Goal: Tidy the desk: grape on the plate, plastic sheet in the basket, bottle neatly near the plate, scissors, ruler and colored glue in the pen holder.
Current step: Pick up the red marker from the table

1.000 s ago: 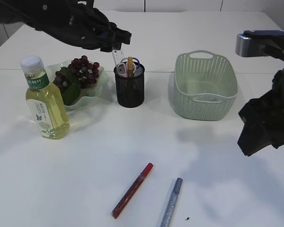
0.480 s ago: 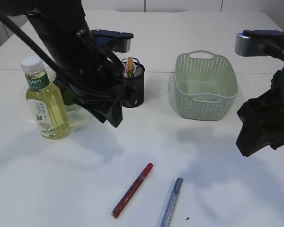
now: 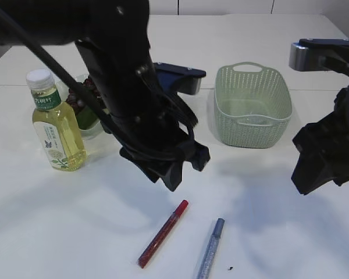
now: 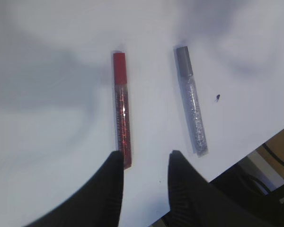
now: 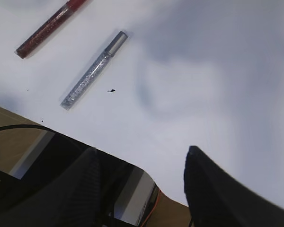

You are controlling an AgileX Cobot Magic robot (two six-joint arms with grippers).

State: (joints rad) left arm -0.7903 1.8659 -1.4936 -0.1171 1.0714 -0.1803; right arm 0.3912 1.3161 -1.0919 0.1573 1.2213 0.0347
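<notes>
Two colored glue pens lie near the table's front: a red one (image 3: 163, 233) (image 4: 121, 109) (image 5: 49, 26) and a silver one (image 3: 211, 249) (image 4: 191, 101) (image 5: 92, 71). My left gripper (image 3: 173, 177) (image 4: 144, 156) hovers open and empty well above the red pen's end. The bottle (image 3: 56, 125) stands upright at left, beside the plate (image 3: 88, 131) with the grape (image 3: 74, 100). The left arm hides the pen holder, scissors and ruler. The plastic sheet is out of view. At right my right gripper (image 3: 305, 183) (image 5: 144, 153) hangs open, holding nothing.
A pale green basket (image 3: 253, 104) stands at the back right, behind the right arm. The table's front edge (image 5: 132, 165) runs close below the glue pens. A small dark speck (image 3: 230, 268) lies beside the silver pen.
The left arm has swung from over the pen holder down and right to the front middle, now covering the holder and part of the plate. The right arm has stayed put.
</notes>
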